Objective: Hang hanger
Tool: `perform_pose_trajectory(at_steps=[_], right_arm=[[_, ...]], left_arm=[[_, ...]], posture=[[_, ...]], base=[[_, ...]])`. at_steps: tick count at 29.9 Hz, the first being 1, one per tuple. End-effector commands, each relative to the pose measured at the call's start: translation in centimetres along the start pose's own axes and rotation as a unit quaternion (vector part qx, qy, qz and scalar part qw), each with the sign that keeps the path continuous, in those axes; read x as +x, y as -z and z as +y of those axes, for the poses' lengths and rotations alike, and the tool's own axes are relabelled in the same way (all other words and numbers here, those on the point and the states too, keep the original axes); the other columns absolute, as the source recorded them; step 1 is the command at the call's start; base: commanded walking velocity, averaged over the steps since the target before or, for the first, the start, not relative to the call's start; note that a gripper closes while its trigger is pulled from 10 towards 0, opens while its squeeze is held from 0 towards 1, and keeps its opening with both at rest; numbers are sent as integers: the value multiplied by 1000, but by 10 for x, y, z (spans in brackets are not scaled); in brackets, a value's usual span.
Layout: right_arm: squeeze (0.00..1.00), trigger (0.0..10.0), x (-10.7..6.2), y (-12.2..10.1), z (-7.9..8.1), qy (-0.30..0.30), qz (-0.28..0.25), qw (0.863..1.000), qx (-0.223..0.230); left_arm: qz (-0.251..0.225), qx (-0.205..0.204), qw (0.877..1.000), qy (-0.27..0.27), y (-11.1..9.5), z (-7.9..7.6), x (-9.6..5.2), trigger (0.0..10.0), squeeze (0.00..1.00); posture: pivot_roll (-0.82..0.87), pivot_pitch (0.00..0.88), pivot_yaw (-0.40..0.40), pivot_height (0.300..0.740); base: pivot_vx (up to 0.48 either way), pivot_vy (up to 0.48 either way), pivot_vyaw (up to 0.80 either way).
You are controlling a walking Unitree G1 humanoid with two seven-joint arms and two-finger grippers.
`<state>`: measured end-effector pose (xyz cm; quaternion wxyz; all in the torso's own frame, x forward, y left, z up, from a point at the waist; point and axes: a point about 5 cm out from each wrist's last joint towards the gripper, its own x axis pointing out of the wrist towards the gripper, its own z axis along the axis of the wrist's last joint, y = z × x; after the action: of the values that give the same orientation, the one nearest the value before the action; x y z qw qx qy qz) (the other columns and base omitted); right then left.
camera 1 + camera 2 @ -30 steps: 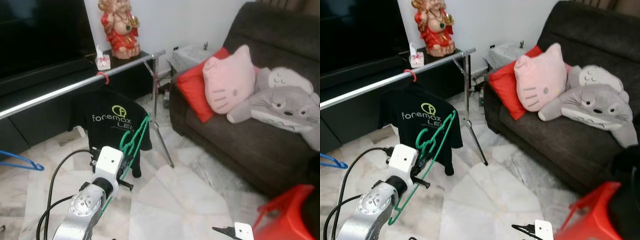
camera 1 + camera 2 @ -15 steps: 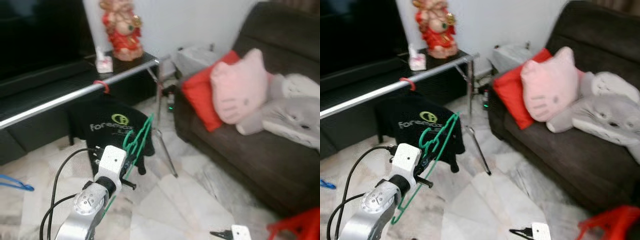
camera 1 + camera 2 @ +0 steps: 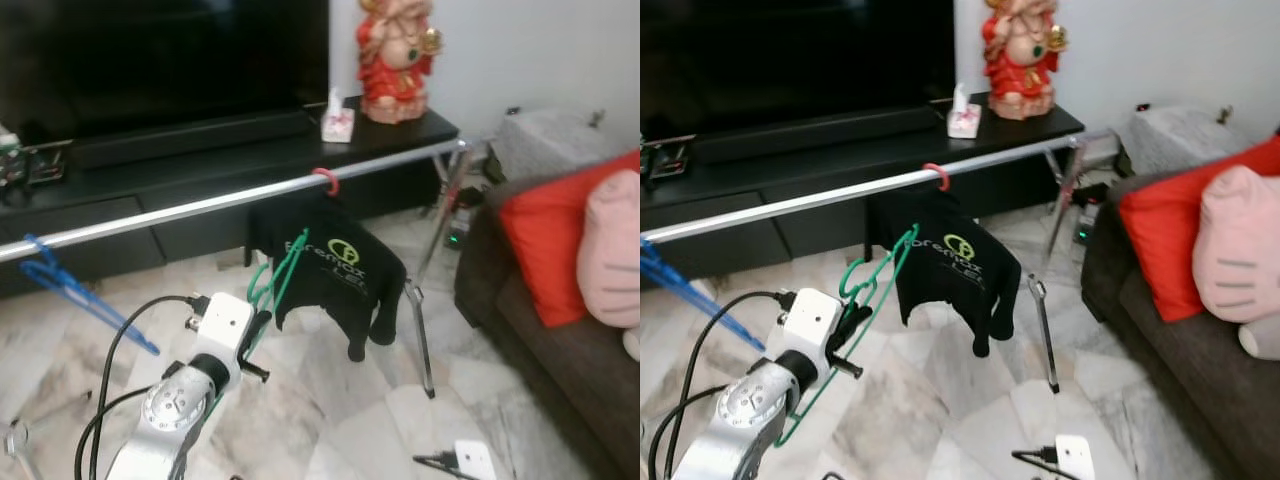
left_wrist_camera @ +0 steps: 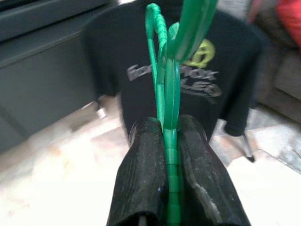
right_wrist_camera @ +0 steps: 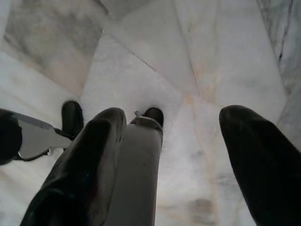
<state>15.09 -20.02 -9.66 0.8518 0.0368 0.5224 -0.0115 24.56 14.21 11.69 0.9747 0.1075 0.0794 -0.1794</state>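
Note:
My left gripper [image 4: 168, 141] is shut on a green plastic hanger [image 3: 281, 272], held up in front of the silver clothes rail [image 3: 200, 205]. The hanger's hook [image 3: 902, 240] sits below the rail and left of a black printed T-shirt [image 3: 335, 268] that hangs from a red hanger hook [image 3: 325, 180]. In the left wrist view the green hanger [image 4: 164, 84] runs between the two black fingers [image 4: 141, 160] toward the shirt [image 4: 207, 80]. My right gripper [image 5: 174, 155] hangs low over the marble floor, open with nothing in it.
A blue hanger [image 3: 70, 290] hangs at the rail's left end. Behind the rail stands a black TV cabinet [image 3: 230, 150] with a red statue [image 3: 395, 55] and tissue box [image 3: 338, 122]. A dark sofa [image 3: 560, 340] with red cushion [image 3: 570, 240] is on the right.
The whole view has swung left: the sofa slid toward the right edge and the rail, TV cabinet and blue hanger came more into view. My left gripper still holds the green hanger.

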Motion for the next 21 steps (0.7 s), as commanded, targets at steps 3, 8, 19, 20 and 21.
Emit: perform_pose_trajectory(at_steps=[3, 8, 19, 20, 21], right_arm=[[0, 10000, 1, -3, 6, -8, 1, 1000, -5], [0, 10000, 1, -3, 6, -8, 2, 1000, -6], [0, 10000, 1, -3, 6, -9, 3, 1000, -5], [0, 10000, 1, -3, 5, -9, 4, 1000, -7], [0, 10000, 1, -3, 5, -9, 4, 1000, -7]], left_arm=[[7, -4, 1000, 2, 1, 1, -2, 10000, 0], [9, -5, 1000, 7, 2, -1, -1, 10000, 0], [28, 8, 999, -28, 4, 11, -3, 10000, 0], [30, 5, 999, -37, 5, 14, -3, 10000, 0], [30, 5, 999, -37, 5, 14, -3, 10000, 0]], posture=[[51, 0, -44, 716], [51, 0, -45, 716], [51, 0, -45, 716], [52, 0, -44, 716], [52, 0, -44, 716]], base=[[0, 0, 800], [0, 0, 733], [0, 0, 57], [0, 0, 0], [0, 0, 0]])
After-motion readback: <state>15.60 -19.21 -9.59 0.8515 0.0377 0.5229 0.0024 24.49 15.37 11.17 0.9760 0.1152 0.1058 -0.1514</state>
